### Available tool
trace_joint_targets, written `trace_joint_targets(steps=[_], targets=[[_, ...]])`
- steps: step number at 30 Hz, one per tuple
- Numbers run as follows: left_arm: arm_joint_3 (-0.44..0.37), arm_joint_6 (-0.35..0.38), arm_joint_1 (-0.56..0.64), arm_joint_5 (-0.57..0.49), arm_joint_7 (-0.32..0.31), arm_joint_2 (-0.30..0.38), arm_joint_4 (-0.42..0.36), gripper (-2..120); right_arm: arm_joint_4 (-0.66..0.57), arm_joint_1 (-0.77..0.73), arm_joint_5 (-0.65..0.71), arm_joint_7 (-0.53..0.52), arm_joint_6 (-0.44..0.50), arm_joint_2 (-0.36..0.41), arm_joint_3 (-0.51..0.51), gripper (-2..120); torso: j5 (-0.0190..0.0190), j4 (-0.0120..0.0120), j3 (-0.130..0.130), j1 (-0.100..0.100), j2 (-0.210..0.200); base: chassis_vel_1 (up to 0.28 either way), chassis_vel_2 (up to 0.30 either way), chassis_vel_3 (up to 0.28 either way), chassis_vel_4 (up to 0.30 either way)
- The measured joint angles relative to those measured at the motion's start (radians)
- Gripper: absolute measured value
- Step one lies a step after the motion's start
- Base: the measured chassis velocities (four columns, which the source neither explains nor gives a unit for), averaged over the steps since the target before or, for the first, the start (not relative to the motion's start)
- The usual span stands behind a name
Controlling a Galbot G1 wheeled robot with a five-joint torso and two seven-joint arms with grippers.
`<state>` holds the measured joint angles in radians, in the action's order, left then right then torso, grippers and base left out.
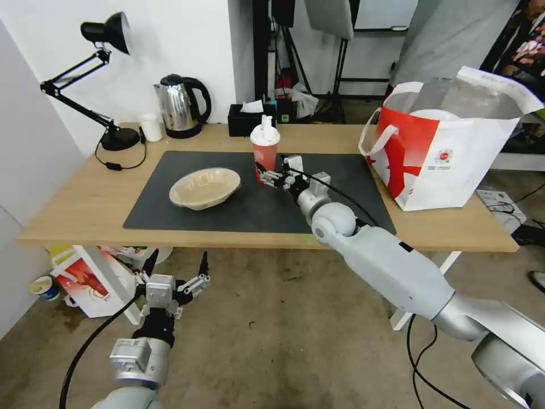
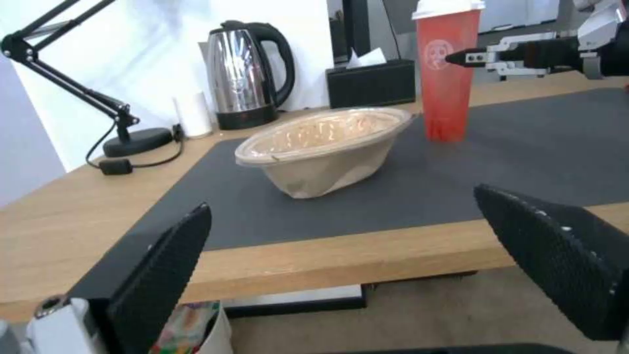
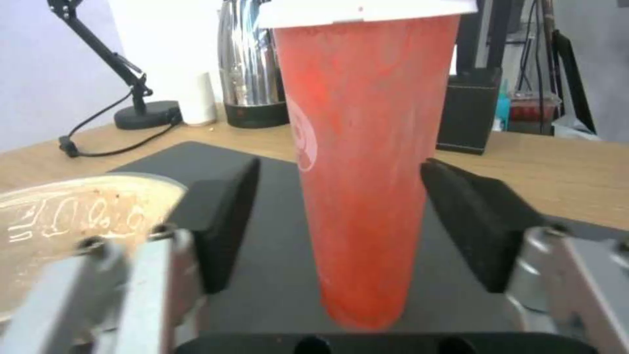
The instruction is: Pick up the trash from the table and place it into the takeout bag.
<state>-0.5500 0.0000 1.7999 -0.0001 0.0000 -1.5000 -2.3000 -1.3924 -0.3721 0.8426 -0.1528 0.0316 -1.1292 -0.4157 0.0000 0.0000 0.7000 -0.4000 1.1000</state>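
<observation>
Left gripper (image 1: 177,267) hangs below the table (image 1: 79,210) edge, its 2 fingers spread, holding nothing. On the dark mat (image 1: 170,210), the beige oval bowl (image 1: 205,188) sits upright. Right gripper (image 1: 270,173) reaches across the mat, fingers (image 3: 226,221) spread either side of the upright red cup (image 1: 265,149), not yet touching. Farther right, the takeout bag (image 1: 454,147) stands open, something white inside.

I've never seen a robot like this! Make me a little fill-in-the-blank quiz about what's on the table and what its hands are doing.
1. The right gripper has its fingers open on either side of the red ____.
2. The beige bowl sits on the dark grey ____.
3. The left gripper hangs open below the table edge, holding ____.
4. The takeout bag stands at the table's ____ end.

Missing words: cup; mat; nothing; right
</observation>
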Motion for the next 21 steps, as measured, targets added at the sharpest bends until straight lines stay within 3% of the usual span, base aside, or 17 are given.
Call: trace_joint_targets(steps=[7, 9, 12, 13, 16, 21], targets=[[0.0, 0.0, 0.0, 0.0, 0.0, 0.0, 0.0, 100, 0.003, 0.001, 0.001, 0.003, 0.0, 0.0, -0.002, 41, 0.0001, 0.0, 0.0, 0.0, 0.0, 0.0, 0.0, 0.0, 0.0], [0.0, 0.0, 0.0, 0.0, 0.0, 0.0, 0.0, 100, 0.005, 0.003, 0.002, 0.003, -0.001, -0.001, -0.003, 29, 0.0, 0.0, 0.0, 0.0, 0.0, 0.0, 0.0, 0.0, 0.0], [0.0, 0.0, 0.0, 0.0, 0.0, 0.0, 0.0, 100, 0.005, 0.003, 0.002, 0.004, -0.001, -0.001, -0.003, 26, 0.0, 0.0, 0.0, 0.0, 0.0, 0.0, 0.0, 0.0, 0.0], [0.0, 0.0, 0.0, 0.0, 0.0, 0.0, 0.0, 100, 0.005, 0.004, 0.002, 0.004, -0.001, -0.001, -0.003, 14, 0.0, 0.0, 0.0, 0.0, 0.0, 0.0, 0.0, 0.0, 0.0], [0.0, 0.0, 0.0, 0.0, 0.0, 0.0, 0.0, 100, 0.006, 0.004, 0.002, 0.005, -0.001, -0.001, -0.003, 3, 0.0, 0.0, 0.0, 0.0, 0.0, 0.0, 0.0, 0.0, 0.0], [0.0, 0.0, 0.0, 0.0, 0.0, 0.0, 0.0, 100, 0.006, 0.004, 0.005, 0.011, -0.001, 0.002, -0.002, 0, 0.0, 0.0, 0.0, 0.0, 0.0, 0.0, 0.0, 0.0, 0.0]])
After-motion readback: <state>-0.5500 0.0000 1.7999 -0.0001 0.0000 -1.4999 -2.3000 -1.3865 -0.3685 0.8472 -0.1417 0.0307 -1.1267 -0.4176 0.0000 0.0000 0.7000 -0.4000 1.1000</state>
